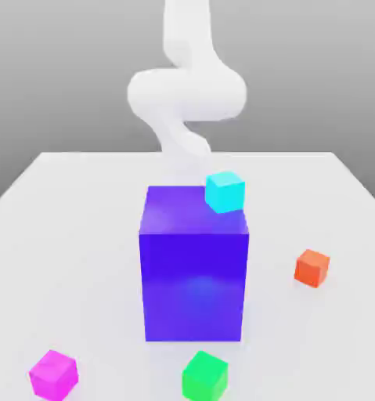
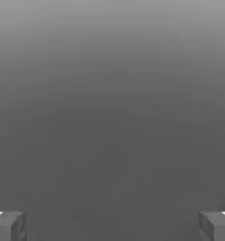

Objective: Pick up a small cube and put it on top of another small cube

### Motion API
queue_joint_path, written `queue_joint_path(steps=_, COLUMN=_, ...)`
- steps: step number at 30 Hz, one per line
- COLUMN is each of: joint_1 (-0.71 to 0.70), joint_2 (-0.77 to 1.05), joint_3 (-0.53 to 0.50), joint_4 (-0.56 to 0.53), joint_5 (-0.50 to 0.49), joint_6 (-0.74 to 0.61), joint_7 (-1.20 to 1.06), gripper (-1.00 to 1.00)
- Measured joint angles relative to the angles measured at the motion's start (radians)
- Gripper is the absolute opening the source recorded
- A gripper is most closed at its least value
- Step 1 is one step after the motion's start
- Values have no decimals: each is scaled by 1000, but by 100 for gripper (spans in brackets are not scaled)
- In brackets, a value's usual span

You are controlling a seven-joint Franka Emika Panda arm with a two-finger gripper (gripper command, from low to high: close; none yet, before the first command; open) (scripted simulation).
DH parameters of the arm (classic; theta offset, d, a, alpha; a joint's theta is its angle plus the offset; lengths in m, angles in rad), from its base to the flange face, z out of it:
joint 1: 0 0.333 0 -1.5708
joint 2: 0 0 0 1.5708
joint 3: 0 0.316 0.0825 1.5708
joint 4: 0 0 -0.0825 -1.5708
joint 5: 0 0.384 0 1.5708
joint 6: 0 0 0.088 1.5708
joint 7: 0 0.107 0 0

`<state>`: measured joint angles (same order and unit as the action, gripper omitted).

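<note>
No readable text, labels, brands, numbers or signs anywhere. Plain unmarked faces on blue block [image 1: 194, 274], cyan cube [image 1: 225, 191], orange cube [image 1: 311, 267], green cube [image 1: 204, 376], magenta cube [image 1: 53, 373], table [image 1: 73, 235].

A big blue block [image 1: 194, 270] sat mid-table [image 1: 81, 227], cyan cube [image 1: 225, 192] tilted at its top back corner. Orange cube [image 1: 311, 268], green cube [image 1: 204, 377] and magenta cube [image 1: 53, 373] lay scattered around; white arm [image 1: 186, 86] behind.

Small cube [image 1: 225, 191] atop big block [image 1: 194, 266]

large blue block [image 1: 194, 282], white table [image 1: 81, 235]
</note>
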<state>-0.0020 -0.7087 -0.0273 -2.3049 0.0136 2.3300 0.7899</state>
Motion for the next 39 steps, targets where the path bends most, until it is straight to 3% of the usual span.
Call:
queue_joint_path(steps=18, joint_1=-56, joint_2=659, joint_3=-170, joint_4=-35, joint_5=129, joint_6=216, joint_7=-95, gripper=0)
queue_joint_path(steps=28, joint_1=-133, joint_2=1016, joint_3=-209, joint_4=-54, joint_5=165, joint_6=341, joint_7=-123, gripper=0)
queue_joint_path(steps=32, joint_1=-175, joint_2=1162, joint_3=-165, joint_4=-28, joint_5=218, joint_6=441, joint_7=-163, gripper=0)
queue_joint_path(steps=33, joint_1=-188, joint_2=1192, joint_3=-150, joint_4=-21, joint_5=227, joint_6=464, joint_7=-170, gripper=-100)
queue_joint_path(steps=39, joint_1=-195, joint_2=1207, joint_3=-142, joint_4=-18, joint_5=233, joint_6=476, joint_7=-174, gripper=-100)
